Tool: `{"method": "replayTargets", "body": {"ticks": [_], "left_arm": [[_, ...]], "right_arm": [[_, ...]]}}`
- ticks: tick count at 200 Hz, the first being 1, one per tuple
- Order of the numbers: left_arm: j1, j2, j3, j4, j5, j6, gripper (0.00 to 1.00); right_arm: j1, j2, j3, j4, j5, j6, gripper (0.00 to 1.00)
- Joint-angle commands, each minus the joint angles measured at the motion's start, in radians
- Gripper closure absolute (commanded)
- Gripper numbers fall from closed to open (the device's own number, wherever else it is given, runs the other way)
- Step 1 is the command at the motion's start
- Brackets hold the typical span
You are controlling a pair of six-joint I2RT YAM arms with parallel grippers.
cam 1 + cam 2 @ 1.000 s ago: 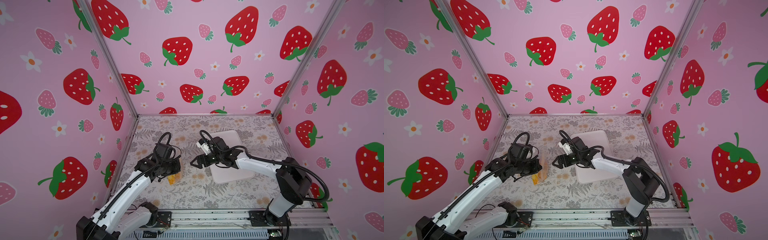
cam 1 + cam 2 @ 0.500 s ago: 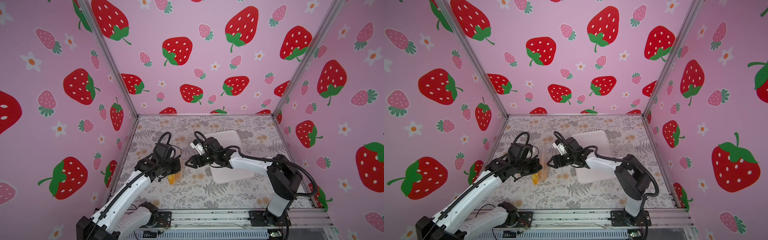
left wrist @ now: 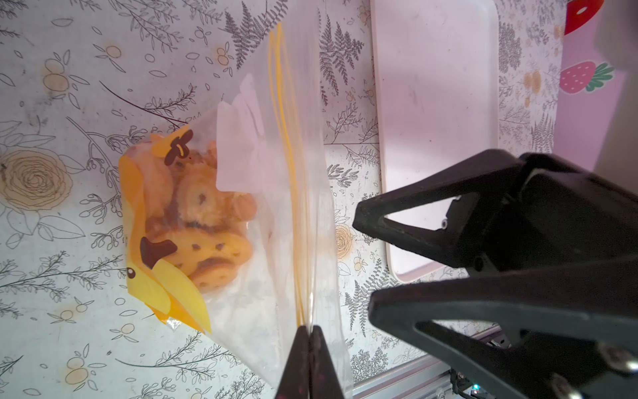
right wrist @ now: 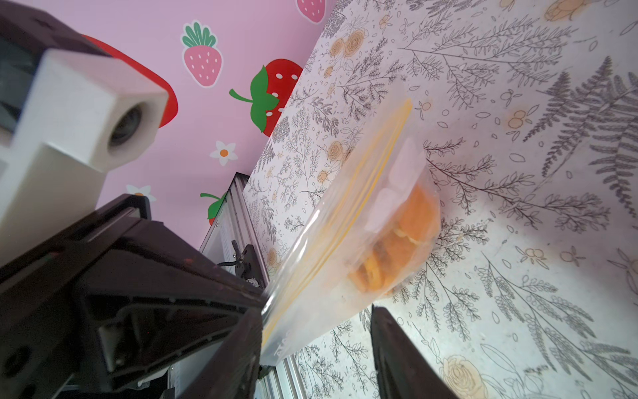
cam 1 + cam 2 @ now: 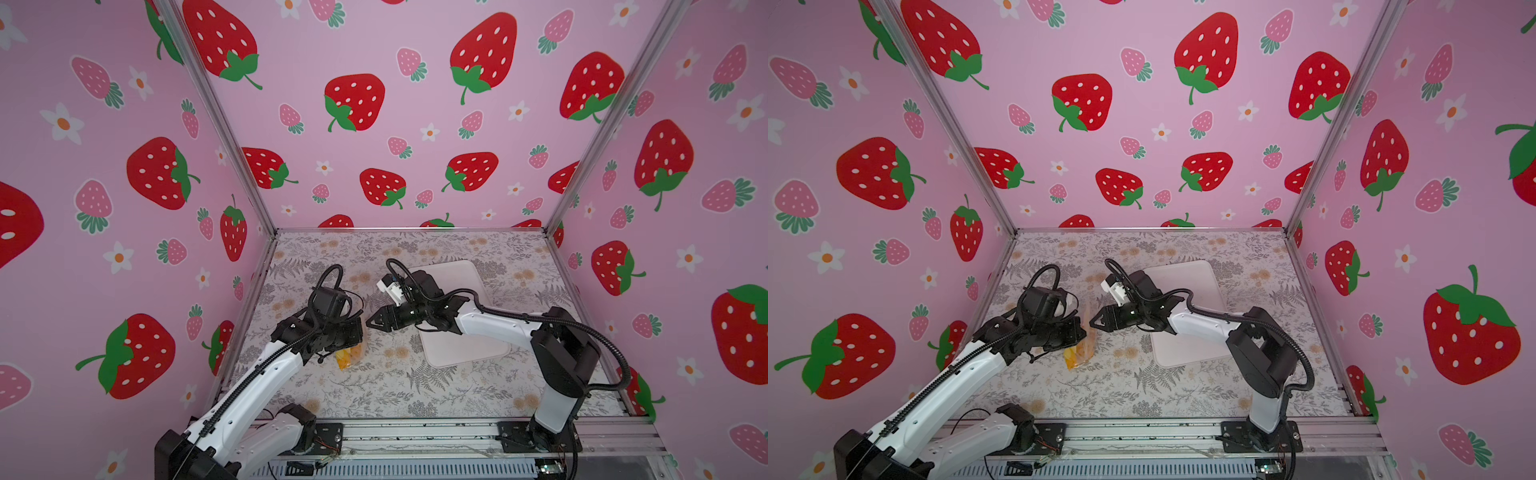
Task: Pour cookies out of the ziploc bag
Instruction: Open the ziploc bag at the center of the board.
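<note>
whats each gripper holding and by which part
Left gripper pinches the ziploc bag at one end of its zipper strip. Right gripper is open beside that edge, holding nothing.

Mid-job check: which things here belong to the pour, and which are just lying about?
In the job: ziploc bag, cookies inside it, left gripper pinching its edge, right gripper open beside it.
Lying about: white tray, floral tablecloth.

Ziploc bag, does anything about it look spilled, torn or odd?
Nothing stands out. The ziploc bag looks intact, pinched at its zip edge by the left gripper, and the cookies all sit bunched at its bottom. None lie on the tablecloth or the white tray.
</note>
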Motion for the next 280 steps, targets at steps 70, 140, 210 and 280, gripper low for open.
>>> {"method": "replayTargets", "body": {"ticks": [70, 140, 210, 280], "left_arm": [[-0.005, 0.013, -0.018, 0.031, 0.016, -0.018, 0.93], [-0.005, 0.027, -0.015, 0.029, 0.017, -0.015, 0.93], [-0.005, 0.009, -0.024, 0.026, 0.012, -0.020, 0.93], [-0.005, -0.004, -0.031, 0.033, 0.017, -0.026, 0.93]], "right_arm": [[0.025, 0.055, 0.050, 0.001, -0.010, 0.024, 0.53], [0.028, -0.001, 0.011, 0.017, 0.008, 0.010, 0.51], [0.029, 0.028, 0.025, -0.016, 0.013, 0.012, 0.57], [0.031, 0.063, 0.062, -0.073, 0.038, 0.009, 0.64]]}}
